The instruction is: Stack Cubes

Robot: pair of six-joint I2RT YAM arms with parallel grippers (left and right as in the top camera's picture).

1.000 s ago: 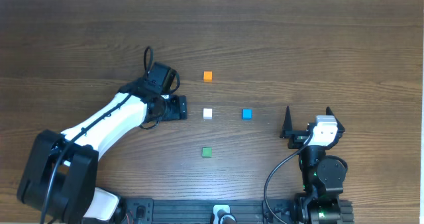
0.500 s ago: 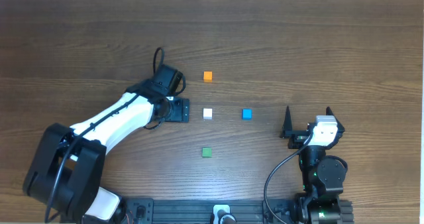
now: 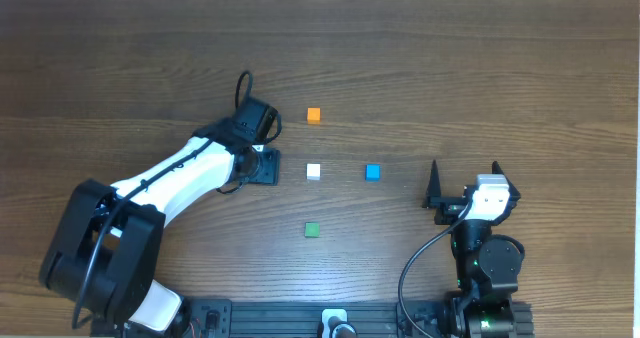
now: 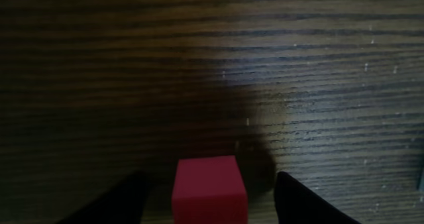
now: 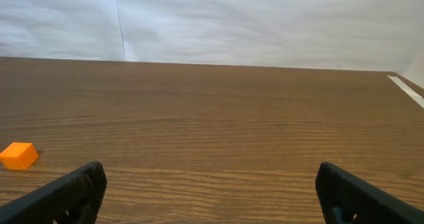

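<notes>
A red cube point(image 4: 209, 196) sits on the wooden table between the two fingers of my left gripper point(image 4: 210, 179), which is open with a gap on each side of the cube. From above, the left gripper point(image 3: 264, 166) is low over the table, just left of the white cube point(image 3: 314, 171). An orange cube point(image 3: 314, 114) lies behind the white one, a blue cube point(image 3: 373, 171) to its right and a green cube point(image 3: 311, 230) in front. My right gripper point(image 3: 466, 180) stands open at the right, holding nothing. The orange cube point(image 5: 18, 155) also lies far off in the right wrist view.
The wooden table point(image 3: 480, 58) stretches bare across the back and far left. A pale wall point(image 5: 265, 25) rises behind the table's far edge. A black rail with the arm bases point(image 3: 330, 318) runs along the front edge.
The left arm's elbow and wrist have shifted a little to the right and back, with the gripper staying near the same spot by the white cube. The right arm is unmoved.
</notes>
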